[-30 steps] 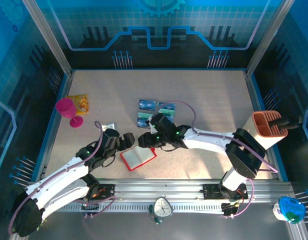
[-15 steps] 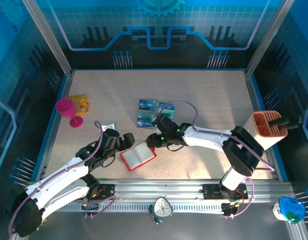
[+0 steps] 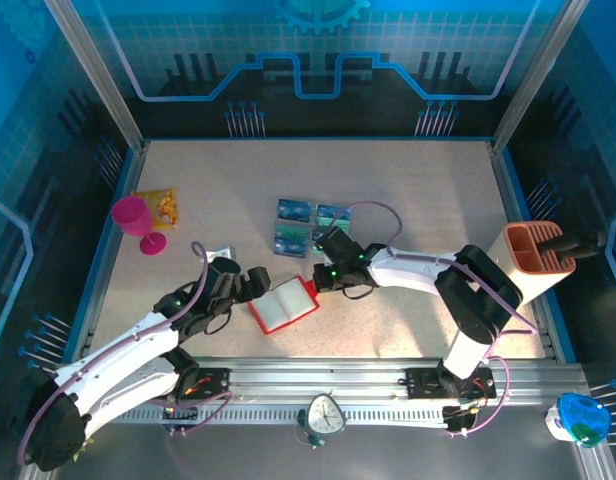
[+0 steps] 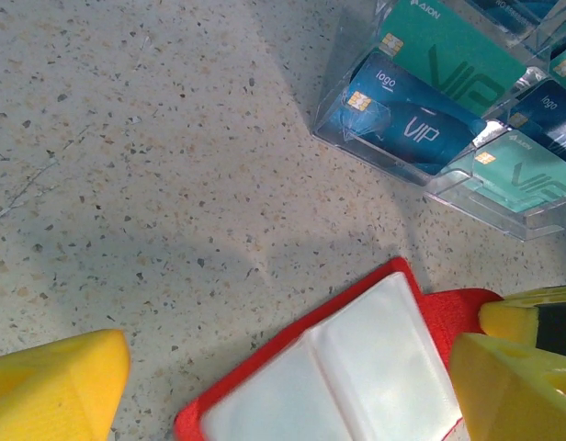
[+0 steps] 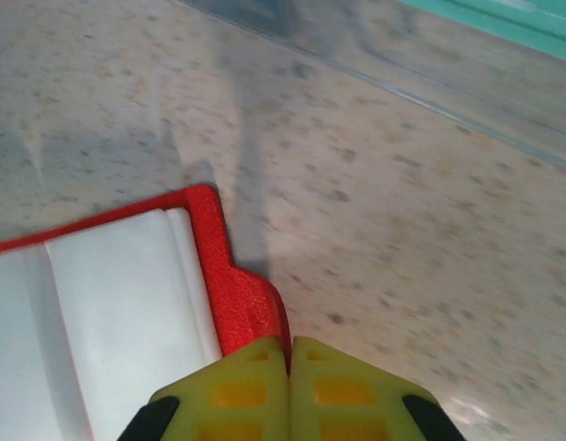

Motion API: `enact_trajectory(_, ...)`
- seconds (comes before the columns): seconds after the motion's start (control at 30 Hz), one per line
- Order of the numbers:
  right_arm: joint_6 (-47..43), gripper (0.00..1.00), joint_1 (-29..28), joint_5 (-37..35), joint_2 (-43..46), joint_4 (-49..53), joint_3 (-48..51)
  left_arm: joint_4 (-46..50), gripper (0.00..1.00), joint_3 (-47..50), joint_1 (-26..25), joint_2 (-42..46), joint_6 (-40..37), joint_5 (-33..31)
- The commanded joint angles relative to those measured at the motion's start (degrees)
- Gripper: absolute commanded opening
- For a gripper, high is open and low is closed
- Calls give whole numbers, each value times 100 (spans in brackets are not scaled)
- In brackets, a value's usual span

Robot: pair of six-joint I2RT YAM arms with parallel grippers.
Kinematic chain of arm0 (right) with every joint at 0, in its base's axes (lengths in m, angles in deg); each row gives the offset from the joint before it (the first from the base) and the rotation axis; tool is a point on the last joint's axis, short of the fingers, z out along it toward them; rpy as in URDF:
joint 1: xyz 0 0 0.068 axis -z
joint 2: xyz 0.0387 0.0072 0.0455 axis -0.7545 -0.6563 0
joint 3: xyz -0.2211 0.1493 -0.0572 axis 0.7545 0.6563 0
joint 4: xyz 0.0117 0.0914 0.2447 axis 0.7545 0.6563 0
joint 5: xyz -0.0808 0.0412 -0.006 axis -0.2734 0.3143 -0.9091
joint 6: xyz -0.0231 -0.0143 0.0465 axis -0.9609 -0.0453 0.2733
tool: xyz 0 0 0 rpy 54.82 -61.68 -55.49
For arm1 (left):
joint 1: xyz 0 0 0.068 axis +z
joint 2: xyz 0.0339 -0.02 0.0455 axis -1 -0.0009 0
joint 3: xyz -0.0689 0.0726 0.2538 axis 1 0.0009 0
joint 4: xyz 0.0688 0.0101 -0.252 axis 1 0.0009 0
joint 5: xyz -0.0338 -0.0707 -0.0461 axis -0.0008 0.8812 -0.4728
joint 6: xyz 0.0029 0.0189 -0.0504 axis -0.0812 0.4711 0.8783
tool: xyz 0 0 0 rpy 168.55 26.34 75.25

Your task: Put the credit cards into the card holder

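Left gripper [image 3: 251,286]: jaws wide apart, nothing held, at left edge of card holder [image 3: 284,306]. Card holder: lying open on tabletop [image 3: 418,180], near centre front (clear pockets facing up). Right gripper [image 3: 314,283]: jaws pressed together on red tab at card holder's right edge. Credit cards [image 3: 310,228]: blue and teal, in clear tray [image 4: 503,216], just behind card holder.
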Motion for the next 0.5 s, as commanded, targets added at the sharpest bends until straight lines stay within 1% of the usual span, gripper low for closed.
enact_trajectory(0.0,48,0,211,-134,483,36,502,18,91,-144,39,-55,-125,113)
enact_trajectory(0.13,161,0,363,-53,946,-31,1039,-43,91,-163,37,-137,-127,131)
enact_trajectory(0.17,173,6,381,-2,1055,-54,1147,-51,91,-172,38,-166,-134,137)
enact_trajectory(0.27,122,37,414,14,1445,45,1309,-63,91,-214,36,-231,-143,158)
enact_trajectory(0.3,75,42,462,5,1613,148,1296,-56,91,-215,35,-242,-141,158)
enact_trajectory(0.4,-205,45,618,-12,2047,449,1104,-52,92,-214,40,-269,-152,169)
enact_trajectory(0.47,-511,46,714,-82,2181,689,812,-41,92,-210,37,-288,-160,167)
